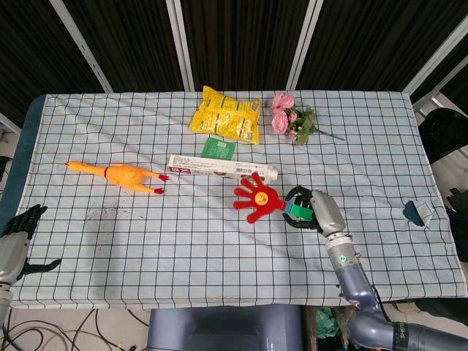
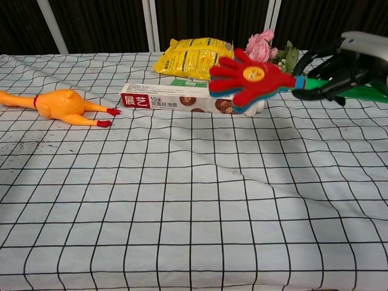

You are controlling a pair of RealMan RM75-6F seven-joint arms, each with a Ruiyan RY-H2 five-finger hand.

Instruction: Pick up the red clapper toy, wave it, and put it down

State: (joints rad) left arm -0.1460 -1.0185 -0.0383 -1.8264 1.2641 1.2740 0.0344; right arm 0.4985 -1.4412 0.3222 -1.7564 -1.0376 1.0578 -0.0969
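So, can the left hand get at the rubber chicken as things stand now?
Probably yes. The left hand holds nothing and sits at the table's near left edge; only bare cloth lies between it and the chicken. The right hand with the clapper is far off.

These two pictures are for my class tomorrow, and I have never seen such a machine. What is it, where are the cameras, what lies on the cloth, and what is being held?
It is a robot with two arms, each ending in a hand with fingers. One picture looks down from its head, the other looks forward from its chest.

The right hand grips the green handle of the red clapper toy, raised above the checked tablecloth. The left hand holds nothing, at the table's edge.

On the cloth lie a rubber chicken, a long box, a yellow snack bag, a small green packet and pink flowers.
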